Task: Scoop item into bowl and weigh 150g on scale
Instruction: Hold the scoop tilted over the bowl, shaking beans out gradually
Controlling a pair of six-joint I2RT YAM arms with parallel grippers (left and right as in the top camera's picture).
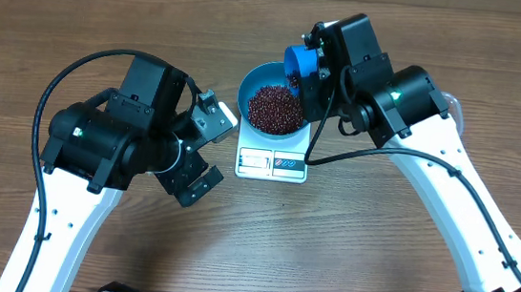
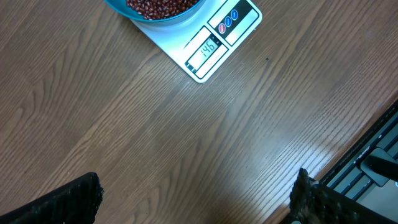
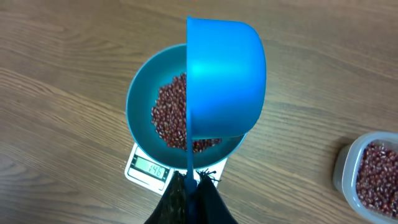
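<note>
The overhead view looks straight down on the table (image 1: 62, 12) from well above. The left wrist view sits well above the table, with the scale (image 2: 214, 46) at its top edge. The right wrist view looks steeply down past the scoop (image 3: 227, 74), close above the bowl (image 3: 143, 102). All three views share the bowl and scale.

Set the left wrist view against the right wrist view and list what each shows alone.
Left wrist only: the open left gripper and the buttons on the scale. Right wrist only: the blue scoop tipped over the bowl, its handle in the shut right gripper, and a clear tub of beans. Both: the bowl of beans on the scale, display included.
</note>
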